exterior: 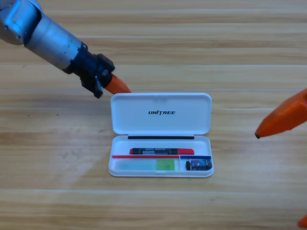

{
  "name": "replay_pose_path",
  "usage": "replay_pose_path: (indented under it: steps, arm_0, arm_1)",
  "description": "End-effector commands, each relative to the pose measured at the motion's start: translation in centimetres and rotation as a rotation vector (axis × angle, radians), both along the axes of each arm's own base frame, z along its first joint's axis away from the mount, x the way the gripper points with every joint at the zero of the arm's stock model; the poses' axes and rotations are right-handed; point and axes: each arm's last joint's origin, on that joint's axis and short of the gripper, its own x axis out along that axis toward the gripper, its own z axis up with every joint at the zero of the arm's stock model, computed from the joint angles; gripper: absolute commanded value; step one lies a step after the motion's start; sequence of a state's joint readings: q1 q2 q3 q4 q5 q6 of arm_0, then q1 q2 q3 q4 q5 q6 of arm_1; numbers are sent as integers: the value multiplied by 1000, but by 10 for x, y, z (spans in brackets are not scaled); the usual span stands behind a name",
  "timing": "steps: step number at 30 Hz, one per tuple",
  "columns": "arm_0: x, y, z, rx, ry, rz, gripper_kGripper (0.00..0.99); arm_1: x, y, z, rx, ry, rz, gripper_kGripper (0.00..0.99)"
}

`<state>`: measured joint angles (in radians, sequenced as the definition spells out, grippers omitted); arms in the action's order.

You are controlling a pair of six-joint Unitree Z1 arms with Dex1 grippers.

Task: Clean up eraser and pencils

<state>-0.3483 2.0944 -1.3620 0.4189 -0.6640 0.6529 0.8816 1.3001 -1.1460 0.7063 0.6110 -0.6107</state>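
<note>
Hovering just off the open case's (160,115) lid corner, my left claw (120,87) looks closed; pencils (161,151) and eraser (198,165) lie inside; right claw (283,120) waits at the desk (153,43) edge, grip unreadable.

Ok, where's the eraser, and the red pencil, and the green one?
eraser (199,165), high view, middle of the dark block in the case's small right compartment.
red-and-black pencil (161,151), high view, its black printed middle.
green pencil (164,165), high view, its bright green part in the front compartment.
</note>
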Motion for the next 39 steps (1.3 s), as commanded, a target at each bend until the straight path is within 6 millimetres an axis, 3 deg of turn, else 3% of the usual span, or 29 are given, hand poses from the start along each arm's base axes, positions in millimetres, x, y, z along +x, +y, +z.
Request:
replay_pose_path:
  steps: [1,17,39]
  arm_0:
    - [-16,-22,-24,11,85,-88,0]
    - [-52,-48,-41,68,136,-257,0]
    - [-75,-70,-77,184,117,-315,0]
  arm_1:
    - [-3,-11,-5,14,4,-30,974]
    - [-8,-18,-6,18,-8,-36,974]
    - [-7,-16,-7,13,-4,-36,974]
